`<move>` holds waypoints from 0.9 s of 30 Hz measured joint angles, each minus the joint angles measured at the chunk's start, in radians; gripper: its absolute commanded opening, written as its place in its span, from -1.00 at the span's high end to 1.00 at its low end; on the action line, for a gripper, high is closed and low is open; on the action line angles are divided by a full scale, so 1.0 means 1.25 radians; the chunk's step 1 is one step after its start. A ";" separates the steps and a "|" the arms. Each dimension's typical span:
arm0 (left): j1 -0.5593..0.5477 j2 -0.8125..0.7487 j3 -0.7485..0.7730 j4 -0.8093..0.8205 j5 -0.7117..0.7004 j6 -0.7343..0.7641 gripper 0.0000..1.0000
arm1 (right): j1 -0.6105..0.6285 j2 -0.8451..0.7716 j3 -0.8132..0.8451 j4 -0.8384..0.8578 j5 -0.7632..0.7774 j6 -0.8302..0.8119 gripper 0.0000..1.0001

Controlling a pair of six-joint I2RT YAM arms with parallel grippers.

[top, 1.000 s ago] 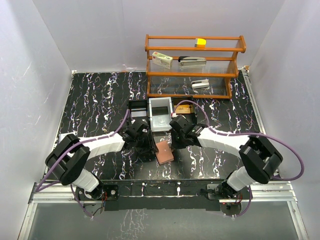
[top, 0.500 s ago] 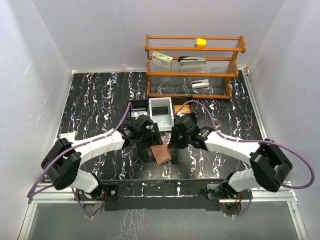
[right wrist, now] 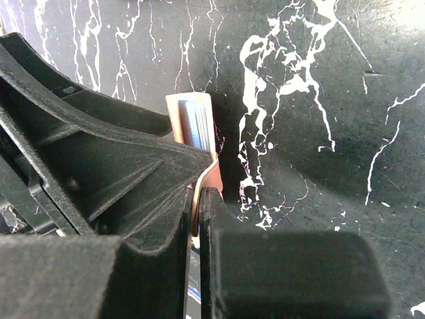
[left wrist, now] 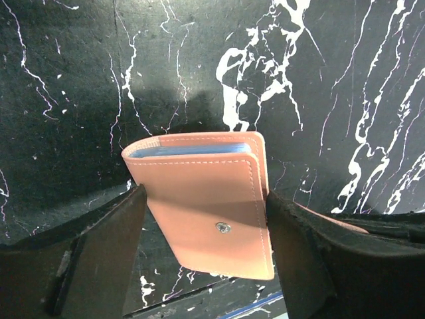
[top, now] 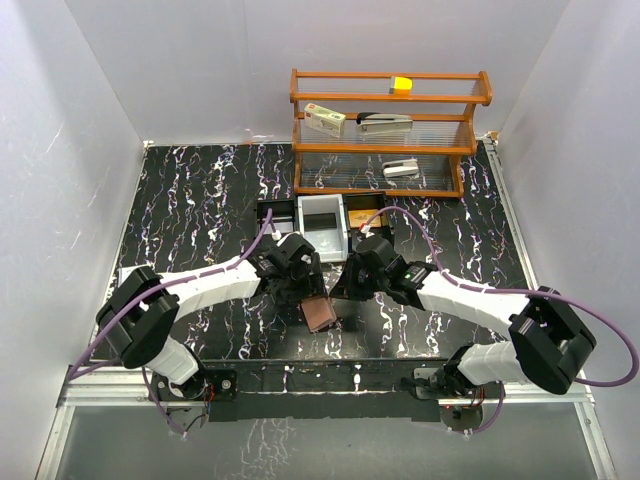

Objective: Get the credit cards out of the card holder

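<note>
The right pincer point(right wrist: 199, 219) is clamped shut on one leather flap of the card holder point(right wrist: 212, 159), which sits at lower centre of the top view over the tabletop point(right wrist: 319, 199). The left pincer point(left wrist: 202, 206) gapes wide with a finger on either side of the holder, gripping nothing. The cards point(left wrist: 189, 150) show their blue edges towards the top of the left wrist frame, straight ahead of that pincer.
</note>
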 measured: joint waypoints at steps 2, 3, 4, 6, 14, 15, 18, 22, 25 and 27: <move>-0.001 0.004 0.004 -0.006 -0.001 0.000 -0.20 | -0.001 0.000 -0.001 0.002 -0.001 0.002 1.00; -0.001 0.002 0.005 -0.008 -0.001 0.000 -0.14 | -0.001 0.000 -0.002 0.002 -0.002 0.002 1.00; -0.002 -0.001 0.005 -0.009 -0.002 -0.001 -0.10 | -0.001 0.000 -0.002 0.002 -0.002 0.002 1.00; -0.002 -0.013 0.005 -0.011 -0.005 -0.001 -0.01 | -0.001 -0.001 -0.001 0.002 -0.001 0.003 1.00; -0.003 -0.092 -0.018 -0.020 -0.027 -0.002 0.33 | -0.002 -0.009 -0.002 -0.016 0.021 0.002 1.00; -0.003 -0.099 -0.021 -0.022 -0.030 -0.002 0.39 | -0.002 -0.014 -0.001 -0.021 0.025 0.002 1.00; -0.003 -0.127 -0.032 -0.025 -0.035 -0.004 0.51 | -0.005 -0.029 -0.001 -0.029 0.034 0.001 1.00; -0.003 -0.155 -0.047 -0.029 -0.039 -0.004 0.60 | -0.010 -0.048 -0.002 -0.041 0.045 0.001 1.00; -0.003 -0.168 -0.060 -0.030 -0.043 -0.004 0.67 | -0.013 -0.059 -0.001 -0.049 0.046 0.001 1.00; -0.003 -0.173 -0.066 -0.032 -0.047 -0.003 0.73 | -0.014 -0.064 -0.002 -0.051 0.045 0.001 1.00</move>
